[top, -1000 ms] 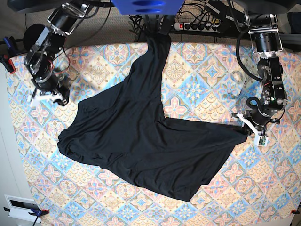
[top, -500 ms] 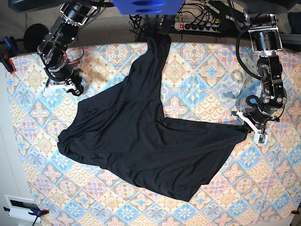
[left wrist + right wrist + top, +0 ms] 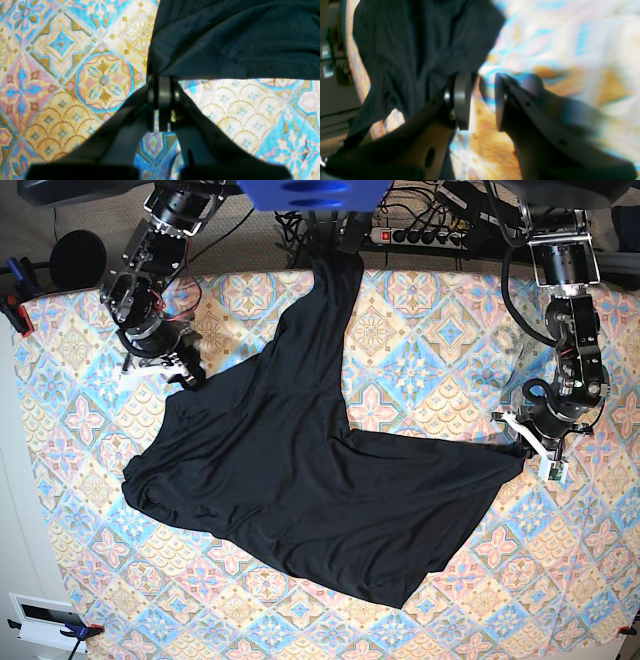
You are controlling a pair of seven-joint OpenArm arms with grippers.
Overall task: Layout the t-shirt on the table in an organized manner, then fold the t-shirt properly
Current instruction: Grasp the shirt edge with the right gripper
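Note:
The black t-shirt [image 3: 300,480] lies spread and wrinkled across the middle of the patterned table [image 3: 450,340], with one strip reaching up over the far edge. My left gripper [image 3: 523,448] is at the shirt's right-hand corner, shut on it. In the left wrist view the left gripper [image 3: 162,83] pinches the edge of the t-shirt [image 3: 237,37] just above the table [image 3: 62,75]. My right gripper [image 3: 188,376] hovers at the shirt's upper left edge. In the blurred right wrist view the right gripper [image 3: 480,100] is open with only tablecloth between its fingers, the t-shirt [image 3: 407,50] just beside its left finger.
A power strip with cables [image 3: 420,235] runs behind the table's far edge, beside a blue object [image 3: 310,192]. Clamps [image 3: 15,305] grip the cloth at the left edge. A white box [image 3: 40,620] sits off the front left corner.
My right arm has swung from the table's left edge toward the shirt's upper left edge. The left gripper has stayed shut on the shirt's corner, and the shirt has not moved.

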